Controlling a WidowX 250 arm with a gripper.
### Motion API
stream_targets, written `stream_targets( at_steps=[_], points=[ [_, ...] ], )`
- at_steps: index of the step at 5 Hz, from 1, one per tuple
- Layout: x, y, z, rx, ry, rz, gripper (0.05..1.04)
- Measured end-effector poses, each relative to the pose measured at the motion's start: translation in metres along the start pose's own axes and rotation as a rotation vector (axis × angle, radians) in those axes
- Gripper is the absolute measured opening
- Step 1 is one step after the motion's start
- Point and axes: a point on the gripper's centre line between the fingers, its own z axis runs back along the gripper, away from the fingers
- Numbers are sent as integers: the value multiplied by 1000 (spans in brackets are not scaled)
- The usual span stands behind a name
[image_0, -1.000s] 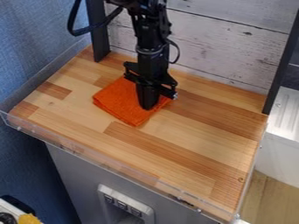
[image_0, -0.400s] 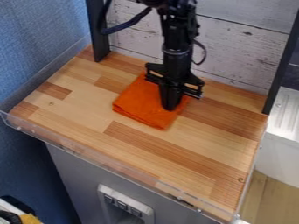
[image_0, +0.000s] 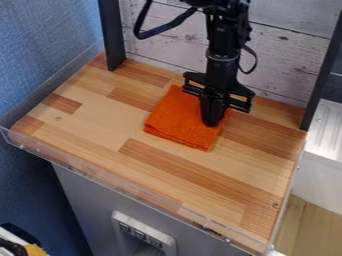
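The black gripper (image_0: 212, 122) points straight down onto an orange folded cloth (image_0: 175, 119), its tip at the cloth's right half. The cloth lies flat on the wooden tabletop (image_0: 93, 115), in the upper middle of the surface, its corners turned toward the edges. Part of the cloth is hidden behind the gripper. Whether any fabric is pinched cannot be made out.
Behind the tabletop stands a whitewashed plank wall (image_0: 280, 55) between two dark posts (image_0: 111, 35). A clear plastic rim (image_0: 120, 187) runs along the front edge. To the right is a white ridged surface (image_0: 327, 130).
The gripper has moved rightward across the tabletop, and the orange cloth has slid right along with it, turning slightly.
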Motion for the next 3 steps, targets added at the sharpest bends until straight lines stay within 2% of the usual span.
stream_targets(
  at_steps=[1, 2, 3],
  points=[
    [6, -5, 4, -2, -9, 16, 74],
    [6, -7, 10, -4, 13, 23, 215],
    [0, -2, 20, -10, 30, 5, 459]
  ],
)
